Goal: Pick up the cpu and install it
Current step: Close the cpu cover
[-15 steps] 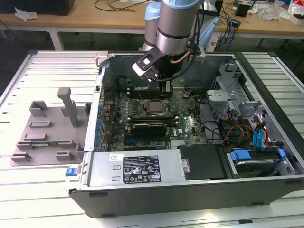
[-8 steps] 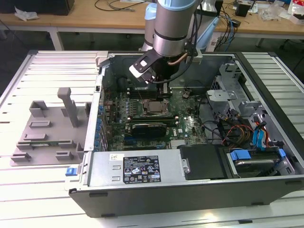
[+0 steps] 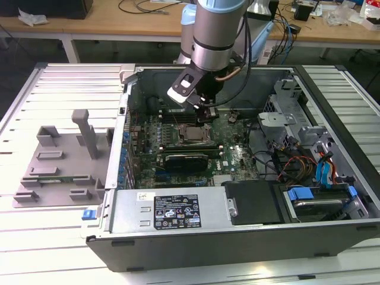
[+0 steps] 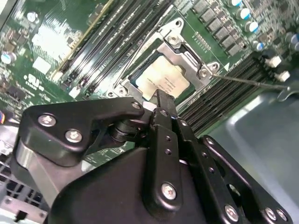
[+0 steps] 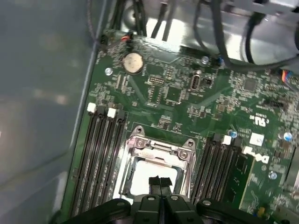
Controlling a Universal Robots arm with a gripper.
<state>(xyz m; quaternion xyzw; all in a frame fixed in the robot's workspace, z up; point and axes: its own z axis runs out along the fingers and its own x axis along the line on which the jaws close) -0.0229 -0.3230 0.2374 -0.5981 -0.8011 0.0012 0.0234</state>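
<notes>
Claw [image 4: 161,96] fingers pressed together with nothing between them, the tips poised just over the cpu [image 4: 161,79]; whether they touch its top I cannot tell. The cpu lies flat, silvery face up, directly under the tips, inside the metal socket frame [image 4: 187,58]; being square it has no long axis, and its edges run parallel with the frame and the memory slots [image 5: 100,154]. In the first wrist view the slots flank the tips on both sides, close against the frame; beyond the tips spreads the green motherboard [image 5: 177,93], with dark cables [image 5: 215,28] past it. In the exterior view the arm reaches down into the open computer case [image 3: 208,246], its walls well apart from the claw; outside the case, on the exterior view's left, a grey slotted tray [image 3: 59,160] rests on the white slatted table [image 3: 47,89]; wooden desks [image 3: 119,27] stand farthest back.
</notes>
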